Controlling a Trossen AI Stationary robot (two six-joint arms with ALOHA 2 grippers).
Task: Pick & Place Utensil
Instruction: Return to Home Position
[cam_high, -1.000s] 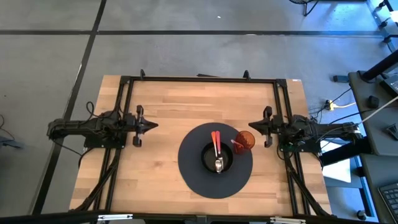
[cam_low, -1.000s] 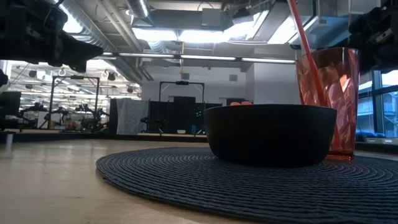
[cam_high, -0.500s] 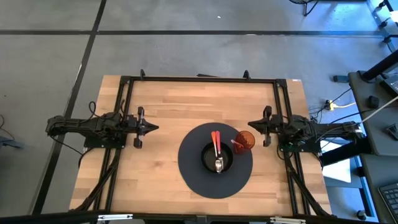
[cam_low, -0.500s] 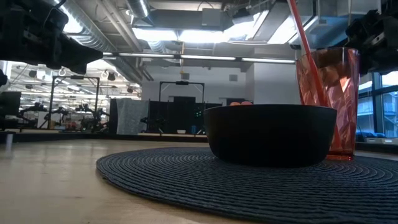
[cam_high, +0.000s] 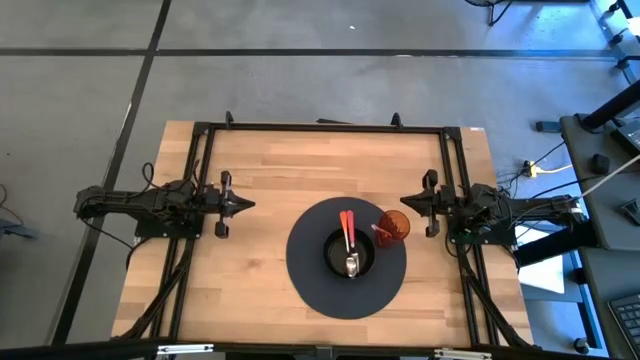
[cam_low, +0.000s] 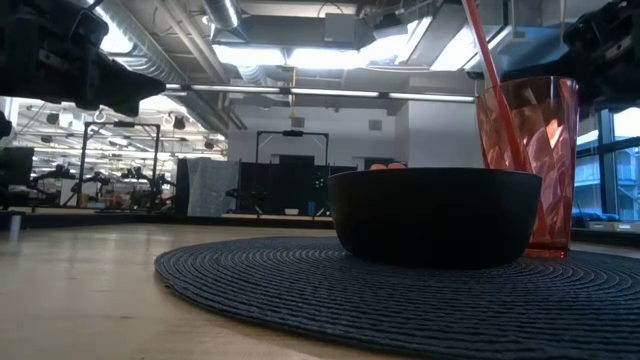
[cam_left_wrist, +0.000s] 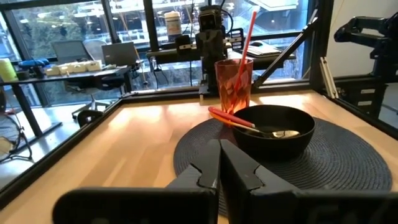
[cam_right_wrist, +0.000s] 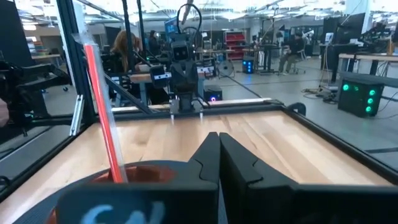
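A black bowl (cam_high: 329, 253) stands in the middle of a round dark woven mat (cam_high: 310, 285). Two utensils lie in it. Their orange-red handles (cam_high: 345, 226) lean over the far rim (cam_left_wrist: 225, 116), and their silver heads (cam_left_wrist: 283, 132) rest inside. An orange-red tumbler (cam_high: 395, 224) with a red stick (cam_left_wrist: 247, 34) in it stands on the mat, right of the bowl. My left gripper (cam_high: 247, 203) is shut, level, left of the mat. My right gripper (cam_high: 404, 203) is shut, level, just beyond the tumbler toward the table's right edge. Neither holds anything.
A black metal frame (cam_high: 320, 127) runs around the table's far edge and down both sides. Bare wood lies between my left gripper and the mat, and along the far part of the table (cam_high: 320, 160). In the room behind, people (cam_right_wrist: 127, 46) sit at benches.
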